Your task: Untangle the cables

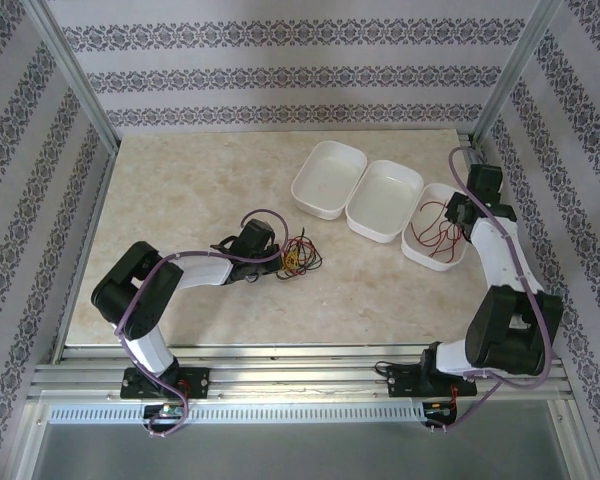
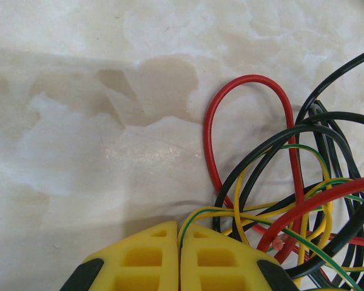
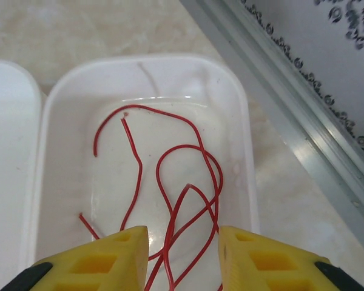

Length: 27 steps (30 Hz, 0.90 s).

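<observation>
A tangle of cables (image 1: 298, 258) lies mid-table: red (image 2: 249, 79), black (image 2: 327, 115) and yellow-green (image 2: 230, 212) strands crossing each other. My left gripper (image 2: 179, 229) rests at the tangle's left edge (image 1: 270, 255), shut on the yellow-green cable, which runs out between the fingertips. A thin red cable (image 3: 188, 151) lies in loose loops inside the rightmost white tray (image 3: 242, 121). My right gripper (image 3: 183, 233) hovers over that tray (image 1: 450, 222), open. Red strands lie on the tray floor below the gap, touching neither finger.
Three white trays stand in a diagonal row at the back right: left (image 1: 328, 175), middle (image 1: 385, 200), right (image 1: 416, 255). An aluminium frame rail (image 3: 303, 133) runs close beside the right tray. Bare marble table (image 1: 180, 200) spreads to the left.
</observation>
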Each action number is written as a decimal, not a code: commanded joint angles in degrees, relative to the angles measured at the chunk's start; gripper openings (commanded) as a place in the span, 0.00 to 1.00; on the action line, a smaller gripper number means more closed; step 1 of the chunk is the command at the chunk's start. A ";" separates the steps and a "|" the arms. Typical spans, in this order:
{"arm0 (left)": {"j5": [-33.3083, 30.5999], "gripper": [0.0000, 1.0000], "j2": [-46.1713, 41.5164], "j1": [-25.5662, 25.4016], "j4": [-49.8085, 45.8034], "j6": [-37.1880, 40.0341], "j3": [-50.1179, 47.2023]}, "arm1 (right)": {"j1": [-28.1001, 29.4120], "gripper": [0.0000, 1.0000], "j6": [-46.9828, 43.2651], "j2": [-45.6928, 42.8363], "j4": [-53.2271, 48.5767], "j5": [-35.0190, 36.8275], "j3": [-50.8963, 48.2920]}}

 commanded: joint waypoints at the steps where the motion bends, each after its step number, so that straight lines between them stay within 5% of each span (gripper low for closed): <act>1: 0.42 0.00 1.37 -0.37 -0.21 -0.16 0.36 | 0.36 0.37 -0.09 -3.48 -2.69 0.39 0.73; 13: 0.46 0.00 1.25 -0.36 -0.20 -0.29 0.35 | 12.12 0.39 -0.49 -14.41 -7.62 -2.14 3.69; 27: 0.87 0.00 1.13 -0.41 0.82 -1.32 0.06 | 43.88 0.38 -2.47 -6.72 -4.59 -4.21 3.43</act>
